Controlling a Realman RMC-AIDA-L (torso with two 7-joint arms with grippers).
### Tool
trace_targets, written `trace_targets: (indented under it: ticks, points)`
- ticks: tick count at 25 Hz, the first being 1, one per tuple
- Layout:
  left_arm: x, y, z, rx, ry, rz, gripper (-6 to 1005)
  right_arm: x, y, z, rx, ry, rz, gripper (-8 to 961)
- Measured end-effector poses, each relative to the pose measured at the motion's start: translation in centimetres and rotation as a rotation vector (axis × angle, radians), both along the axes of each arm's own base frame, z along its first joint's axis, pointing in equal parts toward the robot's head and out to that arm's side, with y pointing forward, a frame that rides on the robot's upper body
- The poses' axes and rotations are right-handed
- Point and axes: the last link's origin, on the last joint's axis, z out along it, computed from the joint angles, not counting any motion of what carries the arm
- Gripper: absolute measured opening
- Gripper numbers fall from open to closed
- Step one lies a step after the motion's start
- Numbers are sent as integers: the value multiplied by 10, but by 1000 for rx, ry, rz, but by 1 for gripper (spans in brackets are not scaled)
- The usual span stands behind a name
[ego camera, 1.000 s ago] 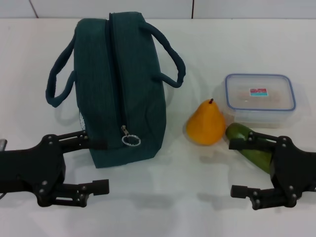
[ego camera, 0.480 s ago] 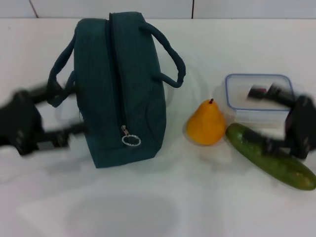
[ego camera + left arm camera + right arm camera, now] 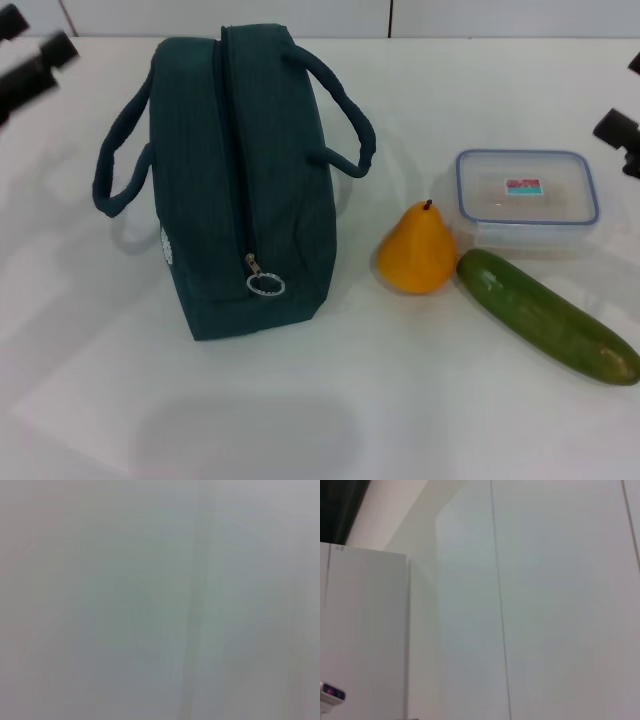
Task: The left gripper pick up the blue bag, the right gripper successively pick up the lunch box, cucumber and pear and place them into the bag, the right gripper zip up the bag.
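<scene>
Bag [image 3: 240, 180] stood upright on the white table [image 3: 400, 400], the biggest thing there; teal to the eye, though the task calls it blue. Zip ran along the upward face and looked shut, its ring pull [image 3: 265, 284] at the near end. Judged: it must be opened before anything goes in. Both handles [image 3: 340, 110] slumped outward from the bag, which would give the left gripper something to take.

Cucumber [image 3: 545, 315] lay to the right of the bag and well apart from it, on a slant, its far end just beside the pear and the box.

Lunch box [image 3: 527, 198] sat farther right of the bag, lid on, blue rim, behind the cucumber's far end. First in the packing order, and its top was unobstructed.

Pear [image 3: 417, 250] stood upright between bag and box, stem up, closer to the box than to the bag.

Left gripper [image 3: 30, 60] showed only as a blurred dark shape above and left of the bag, touching nothing. It was open.

Right gripper [image 3: 620, 135] showed at the picture's edge right of the box, mostly cut off. Fingers' state: open. Wrist views showed no task item.

Judged: no step begun.
</scene>
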Motion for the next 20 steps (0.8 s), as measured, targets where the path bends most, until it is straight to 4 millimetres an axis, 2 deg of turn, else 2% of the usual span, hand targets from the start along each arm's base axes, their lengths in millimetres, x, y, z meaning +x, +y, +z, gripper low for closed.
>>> trace_targets:
  ticks: [2,5,9,11,14,17,20]
  points:
    - [-7,19,2,-10,-11,119,817,2,0,1,2,3,-11,873]
    - [-6,38,6,-41,-18,190,811,5,-2,1,1,1,-24,873]
    - [-1,65,25,-188,-96,343,802,8,-3,1,2,-3,-37,873]
    - [5,71,30,-268,-108,397,798,8,-4,2,4,-2,-40,873]
    - [23,71,35,-407,-117,443,792,10,-4,3,7,-5,-45,873]
    - [49,59,39,-524,-108,425,785,11,-4,4,9,-9,-50,873]
    - [65,46,45,-593,-109,426,779,13,-5,5,10,-10,-55,873]
